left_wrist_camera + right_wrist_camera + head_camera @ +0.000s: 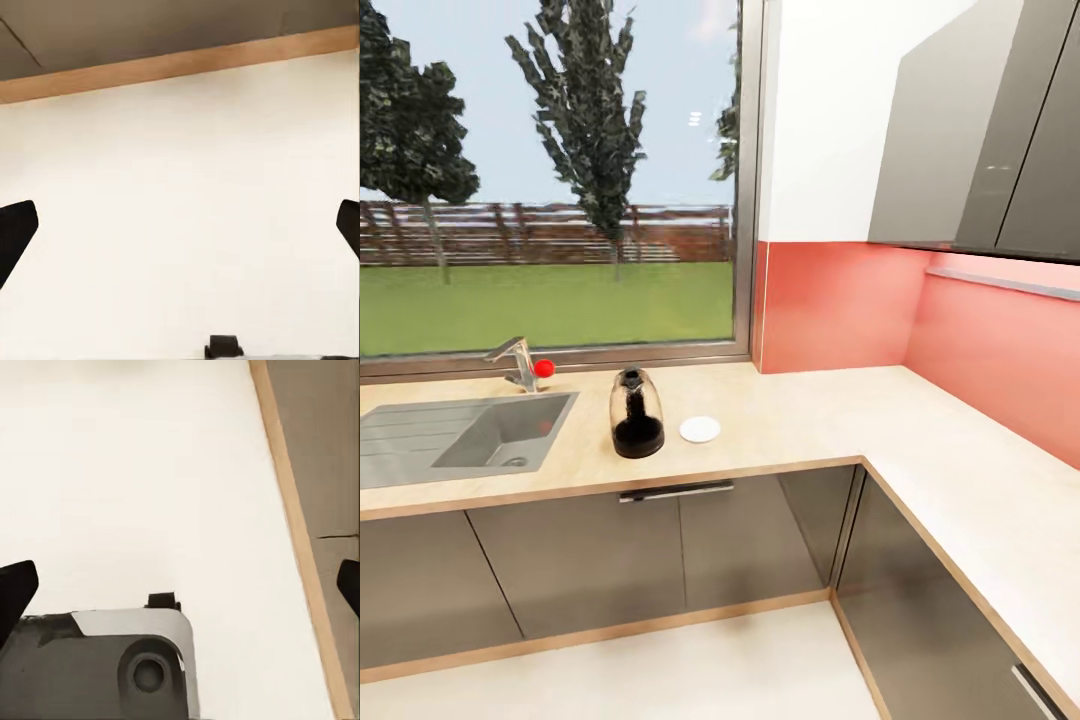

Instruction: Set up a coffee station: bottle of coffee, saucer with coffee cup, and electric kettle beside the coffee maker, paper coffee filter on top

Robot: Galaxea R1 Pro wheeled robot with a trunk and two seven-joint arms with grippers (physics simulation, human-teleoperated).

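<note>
The electric kettle point(637, 413), rounded smoky glass on a black base, stands on the countertop point(800, 420) just right of the sink. Close to its right lies the saucer point(700, 429), a small white round plate with nothing on it. In the left wrist view my left gripper point(180, 225) is open, its dark fingertips point(16, 229) far apart over pale floor. My right gripper point(180, 585) is open too, with nothing between its fingertips point(16, 585), above the floor beside a cabinet base.
A grey sink point(460, 440) with a faucet point(515, 362) and red knob point(544, 368) sits at the left under a large window. The counter turns a corner and runs down the right side. Grey wall cabinets point(980, 130) hang at the upper right. Pale floor point(690, 670) lies in front.
</note>
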